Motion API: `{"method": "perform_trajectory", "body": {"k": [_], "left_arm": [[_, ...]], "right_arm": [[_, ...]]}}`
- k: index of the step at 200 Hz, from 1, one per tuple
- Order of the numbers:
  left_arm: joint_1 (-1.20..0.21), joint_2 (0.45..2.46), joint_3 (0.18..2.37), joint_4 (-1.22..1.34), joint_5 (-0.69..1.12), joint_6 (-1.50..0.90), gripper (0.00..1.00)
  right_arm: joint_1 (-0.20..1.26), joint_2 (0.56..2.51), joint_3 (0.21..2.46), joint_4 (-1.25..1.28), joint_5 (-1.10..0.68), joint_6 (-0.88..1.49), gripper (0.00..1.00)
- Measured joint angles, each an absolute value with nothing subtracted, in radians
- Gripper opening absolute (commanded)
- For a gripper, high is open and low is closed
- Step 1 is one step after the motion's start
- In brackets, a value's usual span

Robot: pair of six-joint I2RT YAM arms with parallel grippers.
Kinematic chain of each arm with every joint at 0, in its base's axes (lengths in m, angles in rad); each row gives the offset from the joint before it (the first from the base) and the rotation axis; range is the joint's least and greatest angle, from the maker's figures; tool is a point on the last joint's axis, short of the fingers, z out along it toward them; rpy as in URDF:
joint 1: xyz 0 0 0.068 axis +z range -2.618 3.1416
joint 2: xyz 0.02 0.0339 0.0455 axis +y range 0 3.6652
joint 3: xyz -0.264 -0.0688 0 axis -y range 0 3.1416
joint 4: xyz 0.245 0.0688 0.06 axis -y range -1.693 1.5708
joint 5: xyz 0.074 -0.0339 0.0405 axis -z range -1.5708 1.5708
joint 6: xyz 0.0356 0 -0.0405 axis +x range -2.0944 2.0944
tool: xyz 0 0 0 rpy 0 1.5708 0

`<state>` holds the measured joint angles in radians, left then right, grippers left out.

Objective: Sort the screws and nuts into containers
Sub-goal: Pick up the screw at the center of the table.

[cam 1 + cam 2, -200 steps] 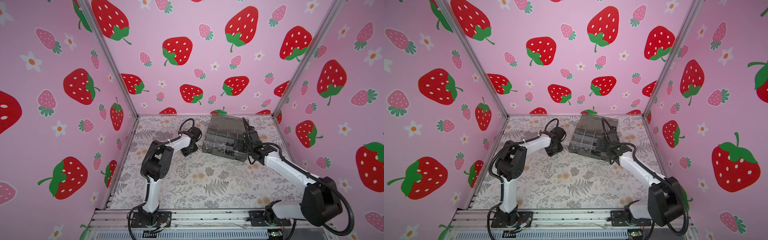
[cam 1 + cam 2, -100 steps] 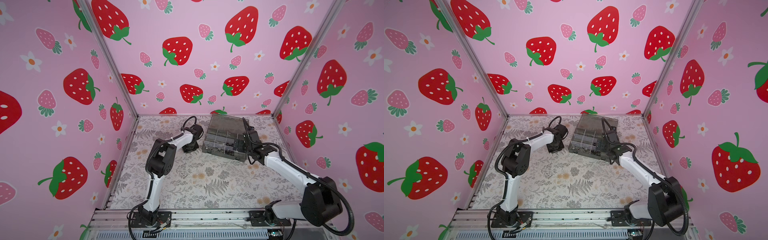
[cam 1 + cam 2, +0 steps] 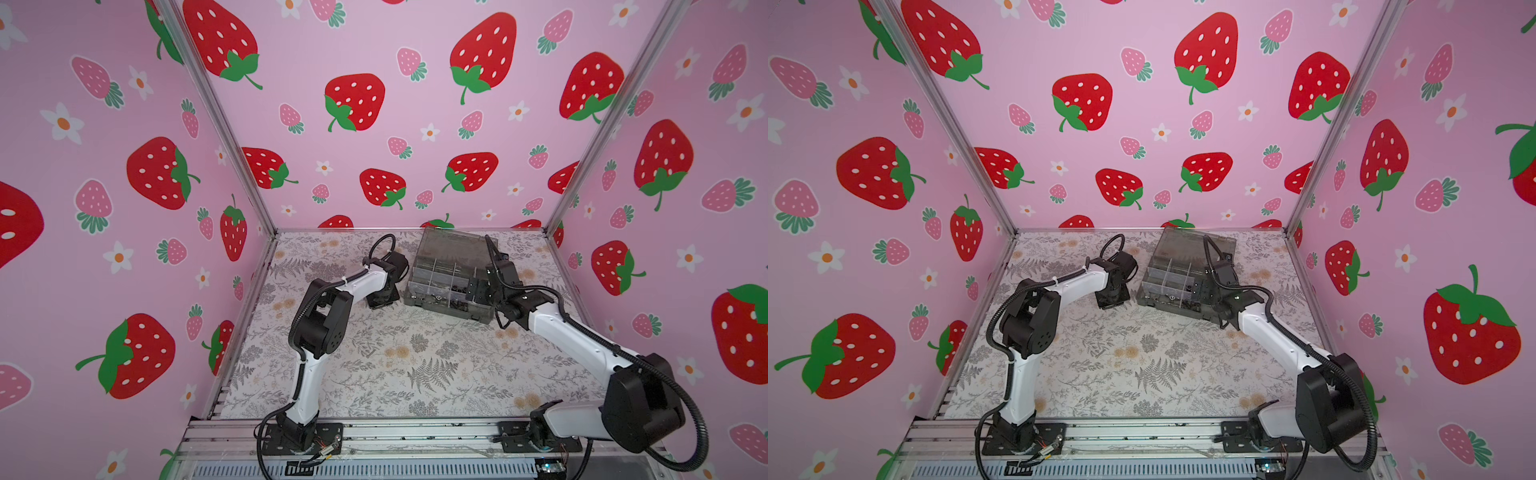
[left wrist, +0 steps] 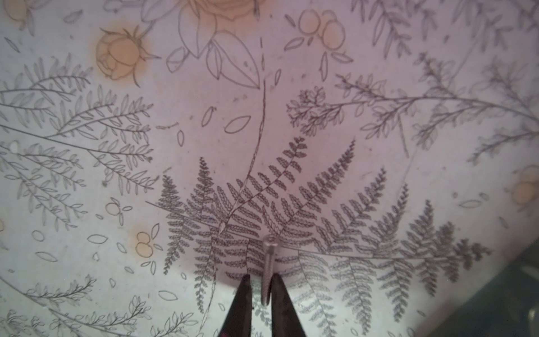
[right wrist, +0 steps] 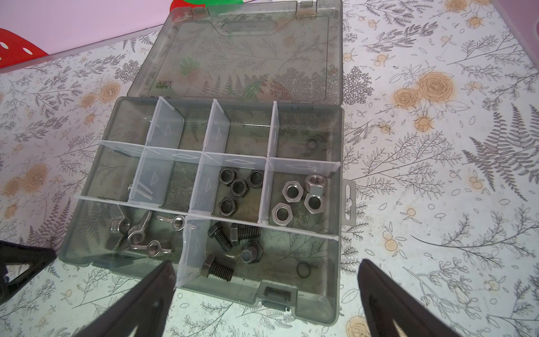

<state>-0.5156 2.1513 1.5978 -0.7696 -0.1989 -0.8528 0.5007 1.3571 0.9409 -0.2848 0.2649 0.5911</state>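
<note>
In both top views, a fern-printed bench (image 3: 415, 374) is walled by pink strawberry panels (image 3: 415, 62). Left wrist: a silver screw (image 4: 268, 256) on it is flanked closely by the left tool (image 4: 259, 277); pinching cannot be told. Right wrist: the right tool (image 5: 266, 263) is spread above the organiser box (image 5: 332, 291).

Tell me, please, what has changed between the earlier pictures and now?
The left pincer has narrowed around the silver screw lying on the floral mat. It now flanks the shank, though a firm grip cannot be confirmed. The left arm shifted only slightly. Unchanged: the right pincer stays wide open over the organiser box, which sits in the same place with its lid open.
</note>
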Motion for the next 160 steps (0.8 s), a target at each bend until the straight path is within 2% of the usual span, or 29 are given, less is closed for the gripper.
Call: {"method": "perform_trajectory", "body": {"k": [10,37,60,65,160], "left_arm": [[-0.512,2.146,1.589,-0.762,-0.198,-0.853,0.11],[-0.499,2.133,1.568,-0.751,-0.191,-0.849,0.07],[-0.492,2.131,1.568,-0.75,-0.184,-0.84,0.07],[-0.492,2.131,1.567,-0.75,-0.184,-0.838,0.0],[-0.496,2.086,1.505,-0.716,-0.183,-0.776,0.0]], "right_arm": [[0.501,1.357,0.941,-0.285,0.265,0.591,1.0],[0.501,1.357,0.941,-0.285,0.265,0.599,1.0],[0.501,1.357,0.941,-0.285,0.265,0.603,1.0],[0.501,1.357,0.941,-0.285,0.265,0.603,1.0],[0.501,1.356,0.941,-0.285,0.265,0.607,1.0]]}}
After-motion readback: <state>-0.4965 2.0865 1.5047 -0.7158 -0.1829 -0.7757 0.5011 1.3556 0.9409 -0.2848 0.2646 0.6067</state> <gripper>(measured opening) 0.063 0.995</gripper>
